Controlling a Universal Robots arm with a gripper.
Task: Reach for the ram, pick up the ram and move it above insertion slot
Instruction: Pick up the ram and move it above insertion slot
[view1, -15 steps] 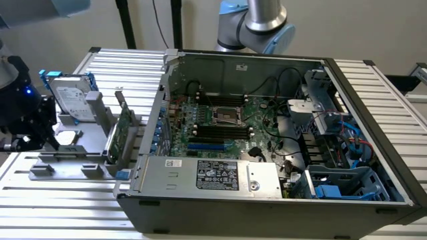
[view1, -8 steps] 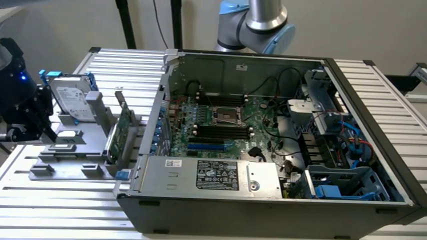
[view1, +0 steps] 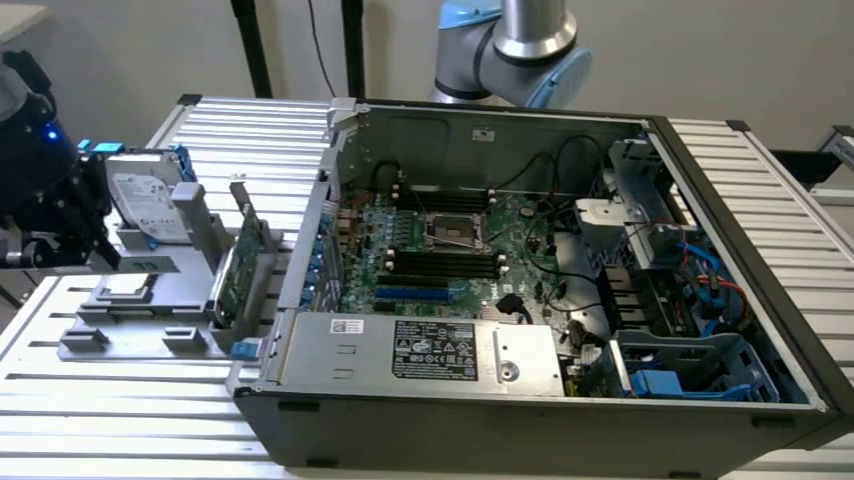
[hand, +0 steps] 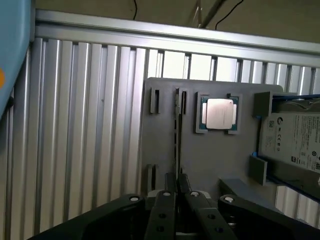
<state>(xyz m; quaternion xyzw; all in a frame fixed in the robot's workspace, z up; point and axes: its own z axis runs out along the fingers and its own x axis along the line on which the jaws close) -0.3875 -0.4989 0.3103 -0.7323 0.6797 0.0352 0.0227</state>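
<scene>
My gripper (hand: 176, 179) is shut on the ram (hand: 176, 135), a thin green stick seen edge-on between the two black fingers (hand: 165, 200). It hangs over the grey holder plate (hand: 210, 155); I cannot tell whether its lower edge still touches the plate. In the exterior view the gripper (view1: 96, 252) is at the far left with the ram (view1: 147, 265) sticking out beside it, just above the holder (view1: 134, 305). The motherboard's black insertion slots (view1: 441, 264) lie inside the open computer case, well off to the exterior view's right.
A silver hard drive (view1: 138, 195) and a taller green card (view1: 240, 270) stand in the holder close to the gripper. A processor chip (hand: 219, 114) lies on the plate. The case wall (view1: 320, 230) rises between holder and motherboard. Cables and a power supply (view1: 427, 350) crowd the case.
</scene>
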